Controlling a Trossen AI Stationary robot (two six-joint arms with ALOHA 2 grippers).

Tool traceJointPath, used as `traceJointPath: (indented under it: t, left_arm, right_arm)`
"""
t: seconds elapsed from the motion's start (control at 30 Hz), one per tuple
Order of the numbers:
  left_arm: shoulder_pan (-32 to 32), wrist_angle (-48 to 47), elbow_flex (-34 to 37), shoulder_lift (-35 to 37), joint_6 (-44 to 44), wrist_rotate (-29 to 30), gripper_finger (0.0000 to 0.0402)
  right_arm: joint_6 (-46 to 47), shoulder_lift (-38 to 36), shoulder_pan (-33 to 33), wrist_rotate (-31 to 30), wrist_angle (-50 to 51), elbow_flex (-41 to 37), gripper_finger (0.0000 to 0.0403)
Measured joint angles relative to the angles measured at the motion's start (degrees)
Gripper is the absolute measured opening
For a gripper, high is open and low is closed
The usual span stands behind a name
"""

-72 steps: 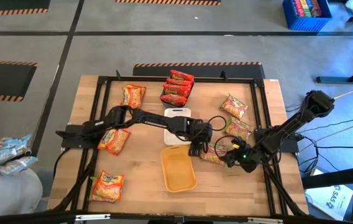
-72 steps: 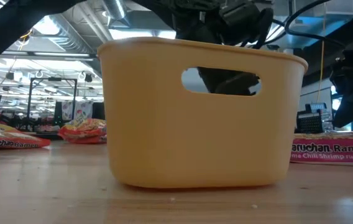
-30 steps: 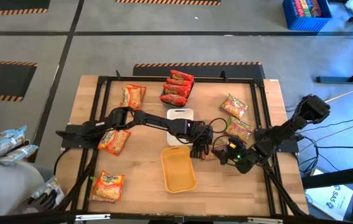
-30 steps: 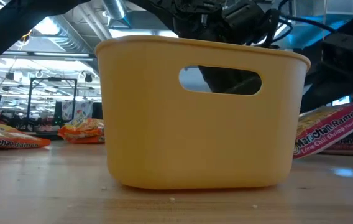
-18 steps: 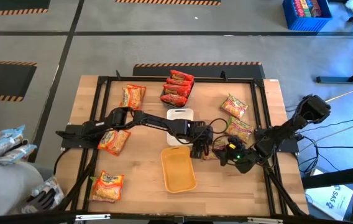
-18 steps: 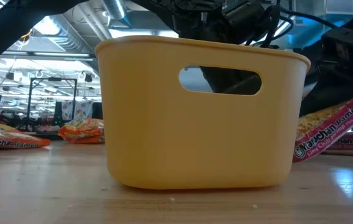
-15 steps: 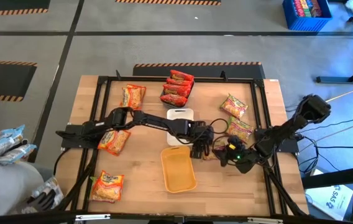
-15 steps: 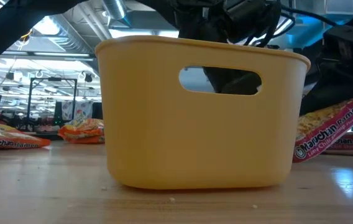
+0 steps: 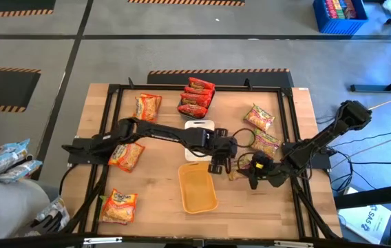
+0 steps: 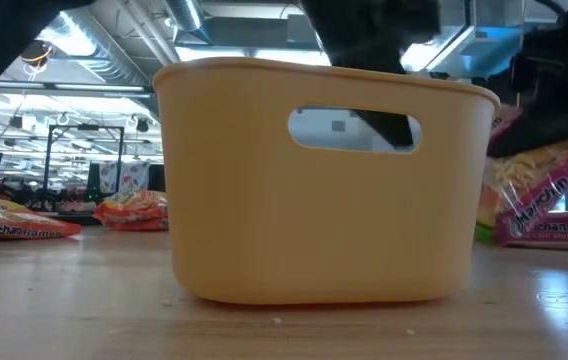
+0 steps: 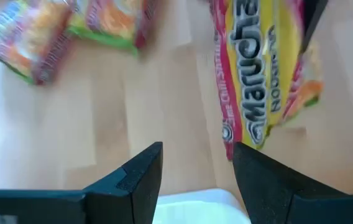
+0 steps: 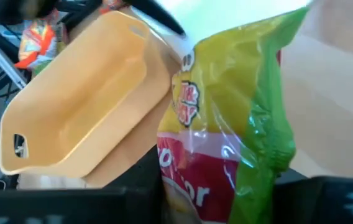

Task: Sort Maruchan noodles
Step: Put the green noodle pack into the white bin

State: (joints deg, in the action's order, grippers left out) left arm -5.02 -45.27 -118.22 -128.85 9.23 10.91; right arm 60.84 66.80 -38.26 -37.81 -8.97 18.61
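Crinkly green-and-red plastic, printed with the Maruchan name, is what we are seeing pinched in the right tool (image 9: 252,172): a flat square noodle packet (image 12: 232,124) is being held tilted up off the pale wooden worktop (image 9: 154,200), just beside the right end of the orange-yellow rectangular plastic tray (image 9: 197,187). In the low view that packet (image 10: 549,195) is standing steeply on edge, its lower corner close to the wood, right of the tray's handle wall (image 10: 324,190). The right tool's fingers are clamped on it.

Our left tool (image 9: 217,164) is hovering just beyond the tray's far end, beside a small white tray (image 9: 197,127), and its two dark fingers (image 11: 142,168) are standing apart with nothing between them; past them the left wrist view is showing the lifted packet (image 11: 257,74) hanging over the wood.

Moving outward, two more green-and-red packets (image 9: 259,117) are lying toward the right side, red packets (image 9: 196,98) are lying piled at the far middle edge, and orange-yellow packets (image 9: 147,106) are lying at the left: one near the far edge, one (image 9: 126,156) under the left arm, one (image 9: 118,205) at the near left corner. A blue crate (image 9: 339,15) is sitting on the floor well away.
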Motion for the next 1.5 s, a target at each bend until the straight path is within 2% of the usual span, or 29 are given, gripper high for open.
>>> traceJointPath:
  t: [0.17, 0.43, 0.6, 0.77, 0.9, 1.1, 1.23, 1.4, 1.5]
  left_arm:
    - [-1.12, 7.83, 7.77, 7.98, 0.18, -1.06, 0.0188]
    - [-1.75, 34.14, 34.77, 25.71, 0.28, -8.41, 0.0188]
    - [-1.81, 44.74, 45.05, 32.03, -2.38, -8.74, 0.0188]
    - [-1.79, 45.37, 46.24, 32.61, -7.04, -5.93, 0.0188]
    - [-1.81, 45.57, 46.26, 32.38, -7.31, -8.59, 0.0195]
    - [-1.37, 45.6, 46.26, 32.13, -10.13, -8.84, 0.0253]
    - [-0.92, 44.85, 46.26, 32.15, -13.93, -6.08, 0.0284]
    - [-0.72, 44.65, 46.28, 32.13, -13.82, -12.02, 0.0288]
    - [-0.82, 44.15, 46.28, 32.13, -13.69, -12.63, 0.0289]
  right_arm:
    - [-5.34, -2.3, 0.0, -0.06, -1.54, 0.04, 0.0123]
    - [-23.19, -3.32, 0.06, -1.61, -2.5, 4.56, 0.0119]
    - [-29.99, -3.31, 1.28, -1.56, -2.78, 7.94, 0.0118]
    - [-34.92, -2.28, 4.16, -1.63, -3.6, 9.61, 0.0119]
    - [-39.03, -0.48, 6.55, -0.16, -4.32, 10.58, 0.0119]
    - [-44.47, 2.17, 8.91, 0.56, -5.35, 12.37, 0.012]
    - [-47.92, 3.83, 10.3, 3.16, -8.05, 13.64, 0.0121]
    - [-51.29, 4.36, 11.5, 4.54, -8.6, 15.63, 0.0121]
    - [-53.13, 4.38, 12.2, 5.47, -9.29, 16.12, 0.0121]
